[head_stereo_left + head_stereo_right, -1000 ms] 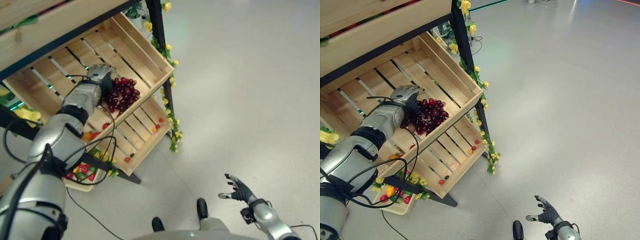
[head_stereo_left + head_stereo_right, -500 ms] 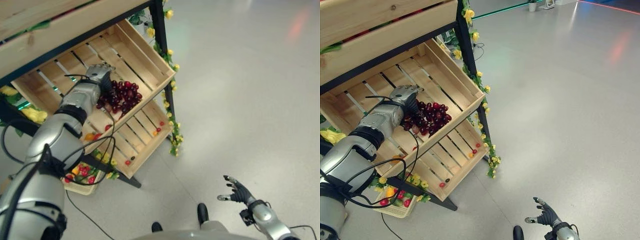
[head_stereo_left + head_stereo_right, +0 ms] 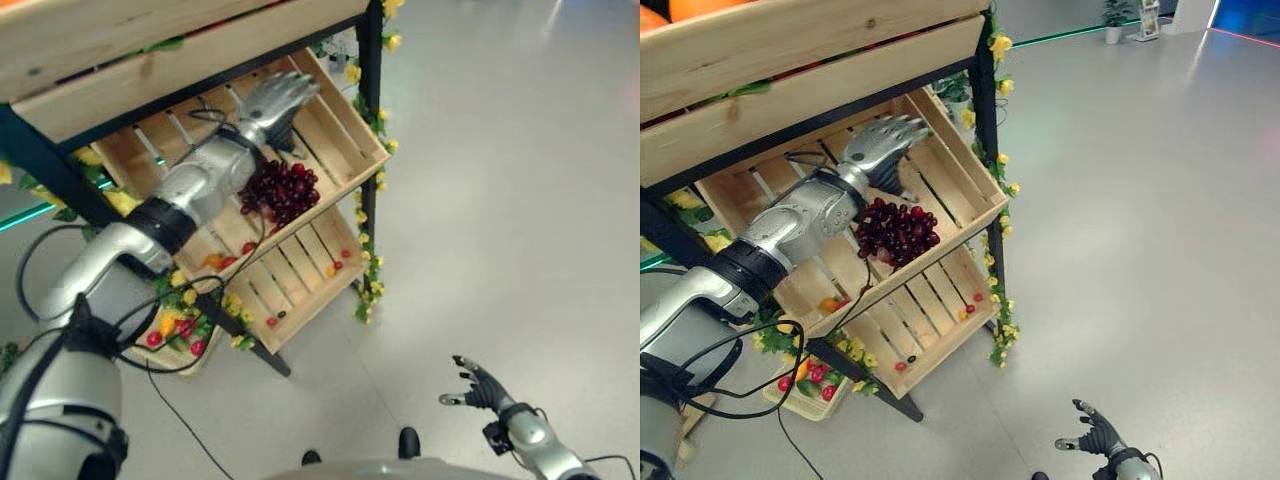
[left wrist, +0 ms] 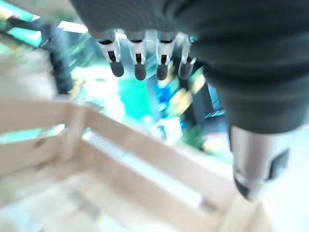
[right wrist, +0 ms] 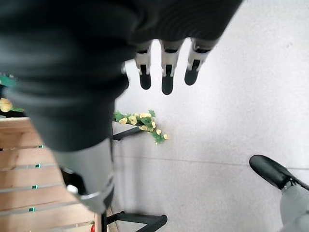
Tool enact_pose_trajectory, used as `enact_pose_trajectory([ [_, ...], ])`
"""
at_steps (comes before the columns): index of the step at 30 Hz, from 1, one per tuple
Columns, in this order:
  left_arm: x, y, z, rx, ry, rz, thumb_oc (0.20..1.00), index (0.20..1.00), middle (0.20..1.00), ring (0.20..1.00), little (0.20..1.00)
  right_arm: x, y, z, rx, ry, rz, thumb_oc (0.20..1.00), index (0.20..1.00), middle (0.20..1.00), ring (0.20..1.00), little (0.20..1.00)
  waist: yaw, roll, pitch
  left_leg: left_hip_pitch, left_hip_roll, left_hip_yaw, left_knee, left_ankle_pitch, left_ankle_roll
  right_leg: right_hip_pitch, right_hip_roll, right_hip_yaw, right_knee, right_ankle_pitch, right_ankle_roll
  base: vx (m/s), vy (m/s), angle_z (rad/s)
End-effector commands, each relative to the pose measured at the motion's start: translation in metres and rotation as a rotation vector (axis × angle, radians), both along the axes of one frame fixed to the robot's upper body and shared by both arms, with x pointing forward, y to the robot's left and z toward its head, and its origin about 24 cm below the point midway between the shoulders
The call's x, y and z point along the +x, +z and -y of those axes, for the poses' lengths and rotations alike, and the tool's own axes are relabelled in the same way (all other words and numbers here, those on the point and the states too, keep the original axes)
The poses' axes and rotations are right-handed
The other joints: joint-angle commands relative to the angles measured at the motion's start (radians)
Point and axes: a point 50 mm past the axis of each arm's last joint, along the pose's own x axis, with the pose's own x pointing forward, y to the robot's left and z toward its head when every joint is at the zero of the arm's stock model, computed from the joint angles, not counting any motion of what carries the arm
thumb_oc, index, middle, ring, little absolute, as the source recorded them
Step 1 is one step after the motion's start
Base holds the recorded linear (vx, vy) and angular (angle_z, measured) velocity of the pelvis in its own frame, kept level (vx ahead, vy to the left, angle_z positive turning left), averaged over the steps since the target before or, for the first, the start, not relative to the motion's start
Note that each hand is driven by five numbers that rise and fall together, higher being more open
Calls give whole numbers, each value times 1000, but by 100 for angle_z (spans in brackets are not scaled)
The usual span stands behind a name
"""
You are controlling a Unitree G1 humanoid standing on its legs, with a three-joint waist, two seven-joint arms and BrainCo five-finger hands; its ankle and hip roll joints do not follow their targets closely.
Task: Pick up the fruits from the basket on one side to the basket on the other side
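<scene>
Lifted off the grape bunch (image 3: 896, 232) since a second ago, left hand (image 3: 883, 141) now hovers above it, fingers spread, holding nothing. Grapes lie in the slatted wooden crate (image 3: 950, 205), front corner. Probably between grasps; next, move away and leave the bunch. Right hand (image 3: 478, 386) idles open, well apart from the crate.

- The top crate (image 3: 790, 45) runs off the picture's upper edge; an orange fruit (image 3: 700, 6) in it shows as a sliver.
- The left hand (image 3: 275, 95), above the grapes (image 3: 283, 192), is smeared by motion blur.
- Small fruits (image 3: 970, 303) in the crate below the grapes are too small to name.
- In the left wrist view, the wooden slats (image 4: 145, 164) are blurred.
</scene>
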Motion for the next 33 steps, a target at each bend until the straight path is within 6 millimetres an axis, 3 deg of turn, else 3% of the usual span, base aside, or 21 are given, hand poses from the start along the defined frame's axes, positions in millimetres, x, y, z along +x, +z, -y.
enact_pose_trajectory([
  [1, 2, 44, -17, -127, 53, 115, 1000, 1000, 1000, 1000, 1000, 13, 11, 3, -3, -25, 73, 1000, 1000, 1000, 1000, 1000, 17, -58, 5, 25, -57, 16, 33, -57, 19, 78, -27, 21, 23, -50, 115, 6, 11, 12],
  [3, -10, 47, -1, -163, -49, 129, 1000, 1000, 1000, 1000, 1000, 14, 11, 5, -9, -39, 74, 1000, 1000, 1000, 1000, 1000, 28, -65, 3, 26, -59, 9, 34, -59, 20, 81, -25, 17, 23, -52, 113, -1, 2, 2],
  [14, -28, 30, 18, -224, -249, -4, 1000, 1000, 1000, 1000, 1000, 11, 12, 13, -27, -48, 64, 1000, 1000, 1000, 1000, 1000, 31, -68, -2, 26, -58, 3, 37, -58, 20, 81, -25, 15, 25, -49, 109, -4, 1, 1],
  [17, -35, 13, 31, -259, -353, -120, 1000, 1000, 1000, 1000, 1000, 9, 12, 17, -35, -64, 65, 1000, 1000, 1000, 1000, 1000, 25, -65, -3, 31, -56, 5, 30, -58, 19, 82, -24, 17, 22, -47, 109, 0, 0, 0],
  [33, -57, -59, 51, -348, -564, -505, 1000, 1000, 1000, 1000, 1000, 13, 23, 21, -10, -123, 165, 1000, 1000, 1000, 1000, 1000, -25, -71, 0, 39, -40, 14, 35, -56, 8, 71, -10, 48, 30, -57, 91, -1, -7, -1],
])
